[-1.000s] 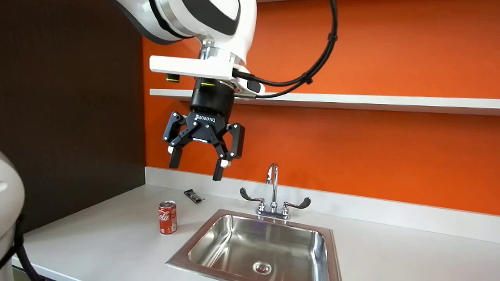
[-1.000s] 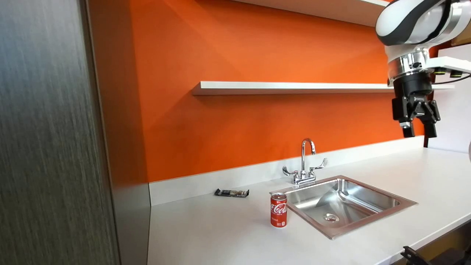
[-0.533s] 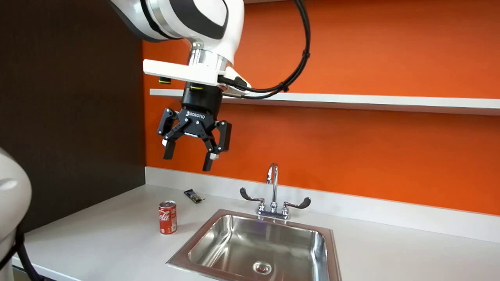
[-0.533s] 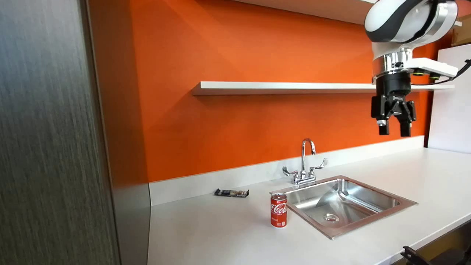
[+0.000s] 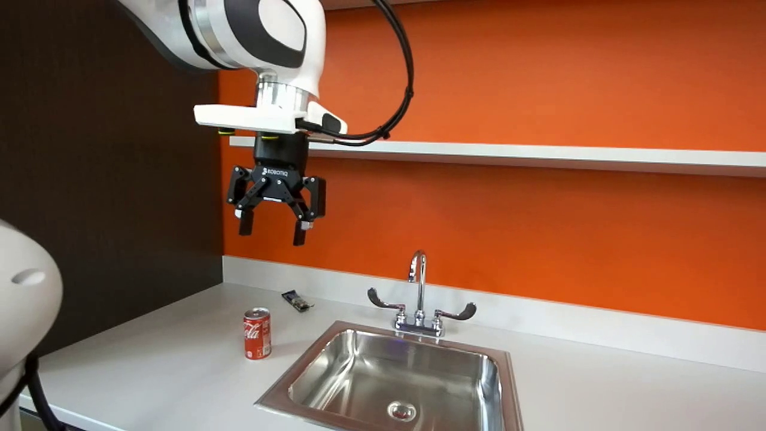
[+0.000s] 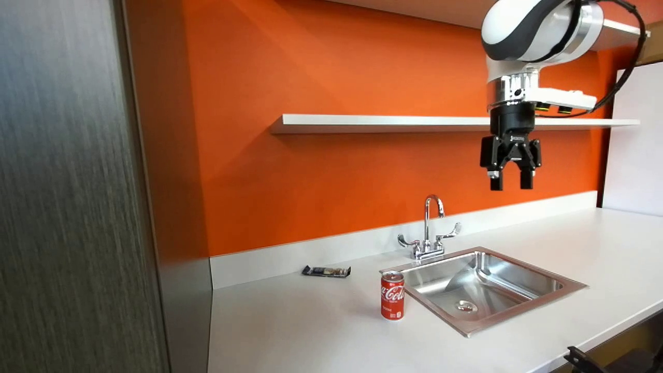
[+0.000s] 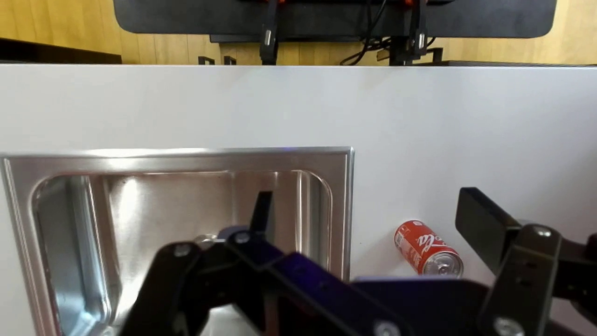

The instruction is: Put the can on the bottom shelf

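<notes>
- One claw (image 5: 272,234), its two fingers (image 5: 246,222) spread wide apart, in the left half above mid-height in an exterior view; in an exterior view the claw (image 6: 512,185) hangs right of centre
- In the wrist view it enters from the bottom edge, one finger (image 7: 262,210) near the centre in front of the sink, the other at lower right
- One white arm (image 5: 161,30) above it, upper left of the frame, with black cables (image 5: 408,66) bundled too close to count
- One red can (image 5: 257,335) with a silvery top, upright on the counter (image 5: 149,371), lower left of the frame, just beside the sink and well apart from the claw; in an exterior view the can (image 6: 392,296) stands below centre; at lower right in the wrist view
- One dark packet (image 5: 297,301) lying flat near the can, left of bottom centre
- One steel sink (image 5: 508,383), a single basin at bottom middle; in it, one round drain (image 5: 401,410)
- One tap (image 5: 421,281) behind the basin, with two handles (image 5: 377,298), one each side
- Two shelves on an orange wall (image 5: 538,239): the bottom shelf (image 5: 538,152) runs to the right edge, the upper shelf (image 6: 445,9) is cut by the top edge
- One dark panel (image 5: 108,179) down the left of the frame
</notes>
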Available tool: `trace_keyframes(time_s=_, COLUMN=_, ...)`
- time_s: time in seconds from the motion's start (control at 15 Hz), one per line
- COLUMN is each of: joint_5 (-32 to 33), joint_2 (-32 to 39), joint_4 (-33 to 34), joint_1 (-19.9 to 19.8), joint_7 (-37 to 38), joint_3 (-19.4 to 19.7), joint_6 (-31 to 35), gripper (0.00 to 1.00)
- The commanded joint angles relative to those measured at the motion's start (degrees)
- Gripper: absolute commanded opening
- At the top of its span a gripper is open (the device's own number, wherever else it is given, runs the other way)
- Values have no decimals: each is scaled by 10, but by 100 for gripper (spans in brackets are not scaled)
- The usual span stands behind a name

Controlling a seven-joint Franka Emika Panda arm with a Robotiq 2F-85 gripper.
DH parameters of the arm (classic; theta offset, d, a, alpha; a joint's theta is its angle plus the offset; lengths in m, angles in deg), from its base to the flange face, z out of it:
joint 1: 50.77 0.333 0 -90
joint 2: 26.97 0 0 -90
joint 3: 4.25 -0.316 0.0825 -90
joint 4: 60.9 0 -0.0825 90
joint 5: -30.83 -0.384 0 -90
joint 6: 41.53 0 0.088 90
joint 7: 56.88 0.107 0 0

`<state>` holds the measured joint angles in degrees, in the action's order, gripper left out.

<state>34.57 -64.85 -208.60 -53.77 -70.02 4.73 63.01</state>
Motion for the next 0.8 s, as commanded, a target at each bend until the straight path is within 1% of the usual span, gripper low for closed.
trace_keyframes(time_s=0.0, joint_5=-9, joint_2=10, joint_4=-11, joint_1=14, joint_7=40, joint_3=-36, joint_6=40, gripper=100)
trace_keyframes(time_s=0.27, joint_5=-15, joint_2=28, joint_4=-19, joint_1=30, joint_7=65, joint_3=-55, joint_6=70, gripper=100)
trace_keyframes(time_s=0.73, joint_5=-39, joint_2=80, joint_4=-28, joint_1=47, joint_7=77, joint_3=-69, joint_6=123, gripper=100)
